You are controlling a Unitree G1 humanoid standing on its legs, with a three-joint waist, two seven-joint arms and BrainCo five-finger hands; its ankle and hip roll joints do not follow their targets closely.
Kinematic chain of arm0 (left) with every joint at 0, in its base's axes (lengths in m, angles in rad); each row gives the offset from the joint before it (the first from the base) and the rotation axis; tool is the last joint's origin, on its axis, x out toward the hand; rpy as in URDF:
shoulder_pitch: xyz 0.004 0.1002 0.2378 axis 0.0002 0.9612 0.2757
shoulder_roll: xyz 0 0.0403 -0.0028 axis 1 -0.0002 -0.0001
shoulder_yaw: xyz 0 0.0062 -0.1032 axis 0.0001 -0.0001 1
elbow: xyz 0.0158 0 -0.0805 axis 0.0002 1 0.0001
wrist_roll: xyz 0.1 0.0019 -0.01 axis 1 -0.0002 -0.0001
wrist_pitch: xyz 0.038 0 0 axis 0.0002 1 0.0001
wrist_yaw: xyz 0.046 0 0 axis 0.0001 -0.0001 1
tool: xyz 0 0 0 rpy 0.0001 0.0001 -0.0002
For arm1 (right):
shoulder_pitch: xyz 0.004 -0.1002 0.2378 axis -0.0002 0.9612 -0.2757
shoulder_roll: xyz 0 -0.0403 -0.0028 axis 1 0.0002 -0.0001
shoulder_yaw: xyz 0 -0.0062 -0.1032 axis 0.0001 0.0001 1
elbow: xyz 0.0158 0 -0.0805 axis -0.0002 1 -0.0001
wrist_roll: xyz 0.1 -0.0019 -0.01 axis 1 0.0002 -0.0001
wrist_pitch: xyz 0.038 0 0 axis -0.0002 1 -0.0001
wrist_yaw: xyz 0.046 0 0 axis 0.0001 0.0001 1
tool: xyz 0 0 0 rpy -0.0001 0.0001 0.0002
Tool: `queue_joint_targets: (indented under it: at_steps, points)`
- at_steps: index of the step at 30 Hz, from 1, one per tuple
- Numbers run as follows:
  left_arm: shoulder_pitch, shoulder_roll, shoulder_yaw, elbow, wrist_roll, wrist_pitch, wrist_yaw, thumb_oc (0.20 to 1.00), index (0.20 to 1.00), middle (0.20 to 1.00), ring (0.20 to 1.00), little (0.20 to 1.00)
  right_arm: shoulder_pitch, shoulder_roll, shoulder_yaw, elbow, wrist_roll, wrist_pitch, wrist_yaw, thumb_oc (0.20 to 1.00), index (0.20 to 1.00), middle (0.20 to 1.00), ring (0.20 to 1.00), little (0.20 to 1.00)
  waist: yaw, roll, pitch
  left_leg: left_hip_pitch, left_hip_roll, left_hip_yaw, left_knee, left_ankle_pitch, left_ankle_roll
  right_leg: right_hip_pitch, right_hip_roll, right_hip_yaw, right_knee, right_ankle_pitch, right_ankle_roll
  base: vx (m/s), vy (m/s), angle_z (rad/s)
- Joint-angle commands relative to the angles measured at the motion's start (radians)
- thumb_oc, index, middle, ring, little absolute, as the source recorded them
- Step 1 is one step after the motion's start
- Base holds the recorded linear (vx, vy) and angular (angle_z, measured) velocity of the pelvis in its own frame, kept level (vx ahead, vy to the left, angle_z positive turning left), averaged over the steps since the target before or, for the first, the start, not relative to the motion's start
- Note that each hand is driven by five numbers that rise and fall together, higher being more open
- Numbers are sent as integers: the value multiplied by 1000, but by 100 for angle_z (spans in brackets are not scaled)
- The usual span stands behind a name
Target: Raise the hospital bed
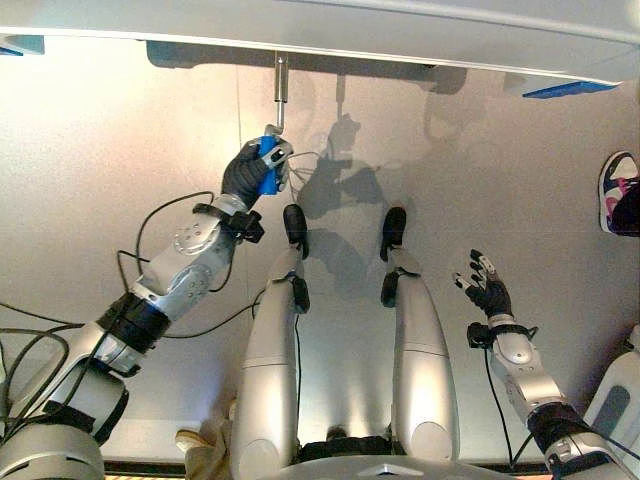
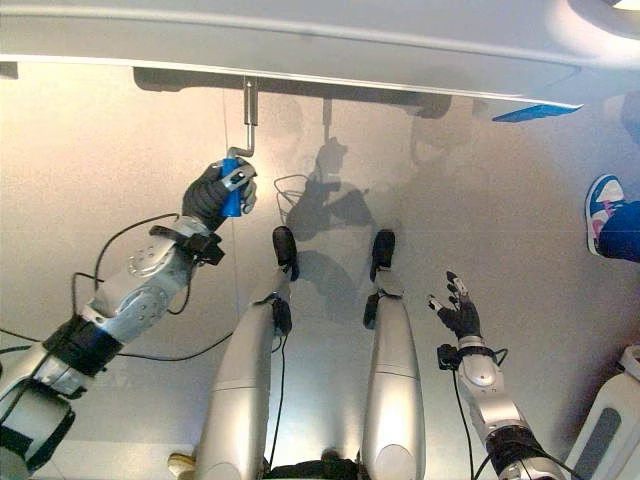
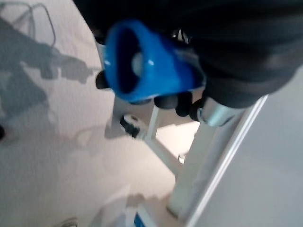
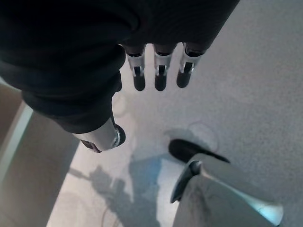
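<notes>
- Bed (image 1: 400,30) edge runs across the far side of the scene in both eye views, a pale grey board with blue pieces (image 1: 565,90) at its underside on the right and at the far left.
- A metal crank (image 1: 281,90) hangs down from the bed's underside, left of centre; its lower end bends toward a blue handle (image 1: 268,165).
- The left hand (image 1: 250,172) is raised to the crank, fingers and thumb curled round the blue handle, so the hand is closed on it.
- In the left wrist view the blue handle (image 3: 142,64) shows end-on, a hollow blue cup, with dark fingertips (image 3: 166,100) wrapped beneath it; past it stand pale frame bars (image 3: 208,156) of the bed and a small dark wheel (image 3: 130,125).
- The right hand (image 1: 488,290) hangs low on the right side, well apart from the crank and the bed, holding nothing.
- Its fingers (image 4: 160,71) are straight and spread, thumb (image 4: 102,135) set apart: the hand is wide.
- The floor (image 1: 120,140) is plain pale grey, with shadows falling on it below the bed.
- A person's shoe (image 1: 620,190), white with dark and pink parts, shows at the right edge, near the bed's right end.
</notes>
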Motion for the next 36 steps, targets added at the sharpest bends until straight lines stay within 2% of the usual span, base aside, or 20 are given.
queue_joint_targets:
  at_steps: [1, 9, 13, 20, 22, 27, 31, 36]
  points:
    - [6, 3, 118, -219, 26, -124, -64, 200, 200, 200, 200, 200, 121, -92, -72, -21, -13, -2, 2, 1000, 1000, 1000, 1000, 1000, -3, 105, -25, 48, 28, -67, 35, -76, -88, 54, -33, -27, -53, 72, 54, 0, 0, 0]
    - [90, 100, 283, -174, 91, -160, -17, 200, 200, 200, 200, 200, 147, -108, -91, -28, -15, -2, 19, 1000, 1000, 1000, 1000, 1000, 4, 110, -25, 52, 19, -71, 37, -78, -84, 64, -38, -26, -51, 69, 57, 1, 4, 0]
    - [90, 152, 314, -85, 144, -162, 10, 200, 200, 200, 200, 200, 155, -118, -93, -40, -16, -4, 23, 1000, 1000, 1000, 1000, 1000, 4, 111, -25, 51, 21, -68, 38, -79, -85, 68, -39, -28, -54, 66, 57, 0, 0, 0]
    - [43, 177, 311, 139, 265, -135, 68, 200, 200, 200, 200, 200, 166, -128, -85, -74, -20, -5, 25, 1000, 1000, 1000, 1000, 1000, -7, 102, -25, 39, 28, -56, 53, -87, -83, 51, -35, -15, -50, 66, 57, 7, 19, -1]
    - [8, 158, 303, 208, 284, -133, 91, 200, 200, 200, 200, 200, 163, -130, -81, -89, -19, -6, 22, 1000, 1000, 1000, 1000, 1000, -14, 96, -25, 36, 32, -52, 55, -90, -84, 47, -32, -13, -51, 66, 57, 14, 24, -5]
    - [-52, 169, 302, 310, 373, -121, 129, 200, 200, 200, 200, 200, 177, -136, -89, -111, -22, -6, 19, 1000, 1000, 1000, 1000, 1000, -30, 81, -25, 22, 41, -46, 61, -92, -86, 40, -25, -5, -61, 70, 58, 16, 14, -5]
    - [-85, 199, 292, 367, 381, -109, 128, 200, 200, 200, 200, 200, 187, -140, -92, -123, -24, -7, 20, 1000, 1000, 1000, 1000, 1000, -33, 77, -25, 18, 43, -44, 62, -92, -86, 36, -21, -2, -67, 74, 61, 7, 8, -2]
    - [-182, 262, 224, 511, 428, -68, 93, 200, 200, 200, 200, 200, 190, -151, -81, -129, -21, -6, 31, 1000, 1000, 1000, 1000, 1000, -38, 79, -25, 11, 46, -38, 68, -94, -86, 35, -20, 1, -74, 80, 65, 0, 0, 0]
